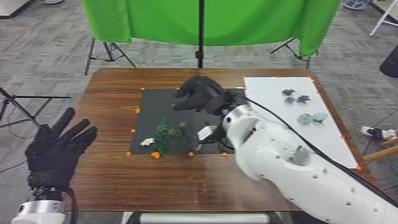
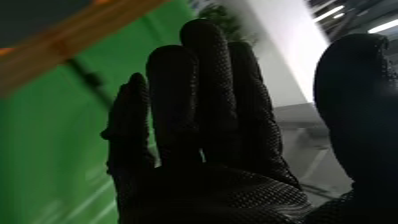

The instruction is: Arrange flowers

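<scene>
The right hand [image 1: 202,94] is suspended over the far part of a dark mat [image 1: 160,106]; it is open, its fingers extended and its thumb set apart from them, gripping nothing, as the right wrist view confirms for the same hand [image 2: 213,192]. Beside its forearm, on the robot's side of the hand, is a small white object [image 1: 206,132], partly hidden. The flowers form two groups. On the mat, nearer the robot than the hand and to its left, are a leafy green stem [image 1: 161,136], a thinner stem [image 1: 184,131] just beside it, and a white bloom [image 1: 147,142] at the far left of this group. To the right of the hand, a white board [image 1: 330,145] bears small dark grey blooms [image 1: 303,98] and, closer to the robot, pale grey-green blooms [image 1: 306,119]. Orange markers [image 1: 155,155] line the mat's edge. Farther outward, the brown wooden table [image 1: 111,115] surrounds the mat, and the left hand [image 1: 55,152], well apart to the right hand's left, is open with fingers spread, by the table's left edge. Beyond the right hand and the table hangs a green cloth [image 1: 266,20], with a black upright pole [image 1: 202,30] before it.
</scene>
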Available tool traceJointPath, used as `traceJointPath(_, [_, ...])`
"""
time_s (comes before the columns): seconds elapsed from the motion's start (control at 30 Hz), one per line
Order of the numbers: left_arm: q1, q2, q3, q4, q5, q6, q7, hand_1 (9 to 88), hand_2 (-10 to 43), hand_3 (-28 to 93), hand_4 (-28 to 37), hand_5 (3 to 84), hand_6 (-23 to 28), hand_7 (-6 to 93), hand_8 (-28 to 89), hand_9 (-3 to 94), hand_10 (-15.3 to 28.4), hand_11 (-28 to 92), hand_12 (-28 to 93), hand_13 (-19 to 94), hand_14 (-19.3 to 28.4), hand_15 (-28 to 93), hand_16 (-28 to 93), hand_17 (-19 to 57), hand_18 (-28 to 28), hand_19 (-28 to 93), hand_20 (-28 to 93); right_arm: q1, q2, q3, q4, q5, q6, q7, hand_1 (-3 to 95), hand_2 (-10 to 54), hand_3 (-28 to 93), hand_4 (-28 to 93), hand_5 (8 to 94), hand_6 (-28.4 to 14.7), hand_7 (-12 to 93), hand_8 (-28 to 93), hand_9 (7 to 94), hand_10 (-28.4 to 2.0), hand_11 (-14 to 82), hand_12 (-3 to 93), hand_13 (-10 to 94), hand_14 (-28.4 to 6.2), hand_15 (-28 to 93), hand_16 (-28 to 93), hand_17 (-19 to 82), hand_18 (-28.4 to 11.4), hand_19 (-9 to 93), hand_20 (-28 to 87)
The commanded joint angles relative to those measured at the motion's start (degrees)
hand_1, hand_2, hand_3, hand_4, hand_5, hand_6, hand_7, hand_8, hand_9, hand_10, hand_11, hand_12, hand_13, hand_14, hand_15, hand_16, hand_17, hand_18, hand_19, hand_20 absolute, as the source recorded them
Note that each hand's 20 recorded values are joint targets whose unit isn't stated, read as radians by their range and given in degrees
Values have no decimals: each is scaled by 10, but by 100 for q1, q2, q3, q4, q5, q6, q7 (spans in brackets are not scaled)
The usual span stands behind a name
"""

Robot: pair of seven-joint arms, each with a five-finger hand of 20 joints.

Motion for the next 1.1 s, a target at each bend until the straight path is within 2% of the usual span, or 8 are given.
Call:
traceJointPath(0.03, [236, -15, 46, 12, -89, -3, 146, 125, 110, 715, -283, 343, 52, 103, -100, 338, 183, 188, 102, 238, 283, 462, -72, -85, 284, 545, 158, -1503, 1938, 1507, 7, -605, 773, 710, 326, -95, 763, -283, 607, -2, 145, -128, 678, -129, 353, 160, 567, -113, 761, 159, 172, -232, 770, 500])
traceJointPath(0.17, [207, -58, 62, 0, -31, -18, 80, 123, 106, 726, -283, 343, 52, 103, -99, 338, 183, 187, 103, 238, 283, 461, -71, -86, 284, 540, 161, -1841, 2235, 1836, 189, -939, 979, 1243, 325, -95, 764, -283, 605, 0, 146, -129, 672, -129, 343, 158, 564, -115, 757, 155, 176, -236, 771, 498])
traceJointPath(0.3, [242, 129, 146, -8, -142, 108, 236, 129, 101, 732, -283, 343, 53, 102, -99, 338, 184, 187, 103, 237, 283, 460, -70, -87, 284, 538, 164, -1864, 2409, 1796, 463, -1140, 859, 1554, 344, -95, 782, -282, 595, 6, 147, -130, 662, -126, 332, 155, 564, -110, 754, 149, 178, -236, 771, 494])
traceJointPath(0.5, [265, 196, 203, -9, -173, 149, 254, 138, 95, 739, -283, 341, 55, 101, -98, 338, 184, 189, 104, 237, 283, 463, -71, -87, 284, 537, 168, -1437, 2543, 1021, 969, -1637, 868, 1850, 347, -95, 794, -282, 559, 14, 150, -133, 615, -133, 316, 153, 541, -107, 754, 142, 176, -233, 770, 485])
traceJointPath(0.7, [204, 69, 139, -14, -45, 69, 40, 143, 90, 746, -283, 340, 56, 103, -98, 337, 185, 188, 104, 236, 282, 464, -71, -87, 284, 536, 171, -820, 2430, 354, 1329, -1654, 466, 2093, 340, -95, 795, -283, 530, 19, 153, -136, 589, -139, 306, 149, 523, -112, 756, 132, 171, -236, 771, 479])
traceJointPath(0.8, [187, 163, 172, -12, -112, 133, 103, 144, 89, 746, -283, 339, 56, 103, -98, 336, 185, 189, 104, 236, 282, 465, -72, -87, 284, 535, 173, -756, 2361, 256, 1410, -1746, 248, 2159, 340, -95, 794, -283, 528, 21, 154, -137, 591, -138, 309, 150, 524, -112, 757, 128, 170, -236, 771, 478])
traceJointPath(0.97, [236, 211, 154, -29, -141, 157, 118, 149, 88, 747, -283, 338, 55, 105, -99, 336, 185, 189, 104, 237, 282, 466, -73, -87, 284, 535, 175, -748, 2255, -67, 1573, -2150, 495, 2314, 404, -95, 792, -282, 627, 29, 182, -130, 687, -117, 302, 171, 596, -100, 730, 139, 204, -230, 787, 471])
traceJointPath(1.1, [269, 246, 164, -36, -176, 199, 132, 150, 86, 750, -283, 338, 56, 105, -99, 336, 184, 189, 104, 236, 281, 466, -73, -88, 284, 535, 176, -816, 2228, -162, 1572, -2311, 812, 2287, 524, -95, 680, -283, 792, 32, 213, -19, 865, -72, 169, 330, 706, -60, 687, 206, 270, -218, 838, 456])
